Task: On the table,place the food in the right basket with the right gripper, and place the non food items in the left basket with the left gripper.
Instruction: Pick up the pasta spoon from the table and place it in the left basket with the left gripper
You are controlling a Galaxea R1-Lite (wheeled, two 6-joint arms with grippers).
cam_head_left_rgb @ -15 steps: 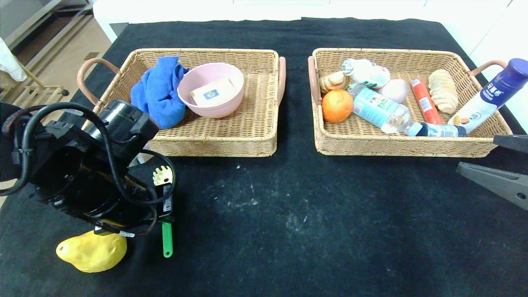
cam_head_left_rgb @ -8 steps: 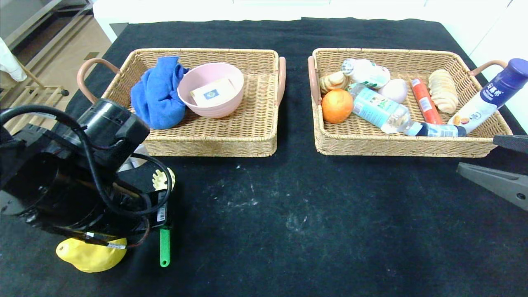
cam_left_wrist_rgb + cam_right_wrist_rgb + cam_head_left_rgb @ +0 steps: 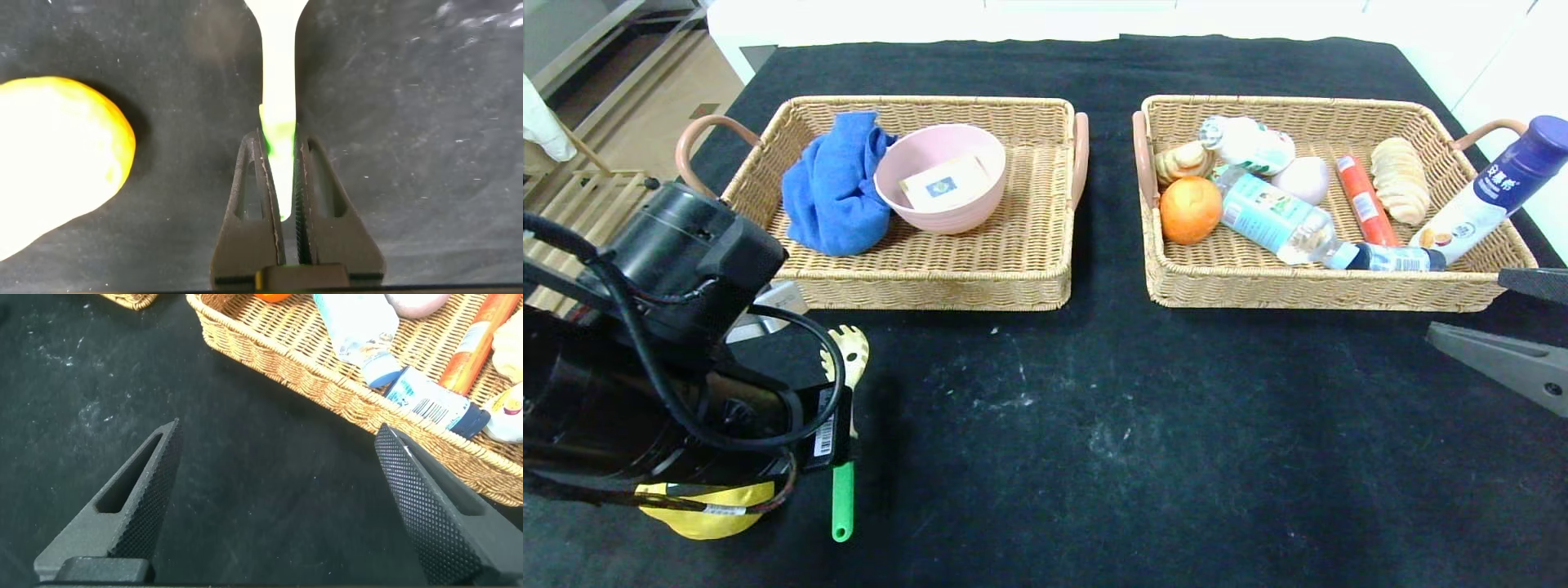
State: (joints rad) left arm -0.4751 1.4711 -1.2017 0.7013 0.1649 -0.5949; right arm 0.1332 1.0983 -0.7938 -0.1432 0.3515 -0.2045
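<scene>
My left gripper (image 3: 280, 140) is shut on the green handle of a pasta spoon (image 3: 278, 90). In the head view the spoon (image 3: 843, 498) shows its pale-yellow toothed head beside the left arm (image 3: 670, 384) at the near left of the table (image 3: 1094, 425). A yellow pear (image 3: 707, 510) lies just beside it, mostly under the arm. The right gripper (image 3: 278, 429) is open over bare cloth, just in front of the right basket (image 3: 1323, 292). That basket holds a clear water bottle (image 3: 1278, 220), a white bottle with a dark-blue cap (image 3: 1486, 192) and a small white bottle (image 3: 1245, 140).
The left basket (image 3: 947, 292) holds a blue cloth (image 3: 837, 184) and a pink bowl (image 3: 941, 175) with a small box in it. An orange (image 3: 1190, 209), bread pieces and a red sausage also lie in the right basket. The table's left edge drops to the floor.
The left arm has drawn back toward the near left, carrying the pasta spoon with it. It now covers more of the pear. The right gripper has not moved.
</scene>
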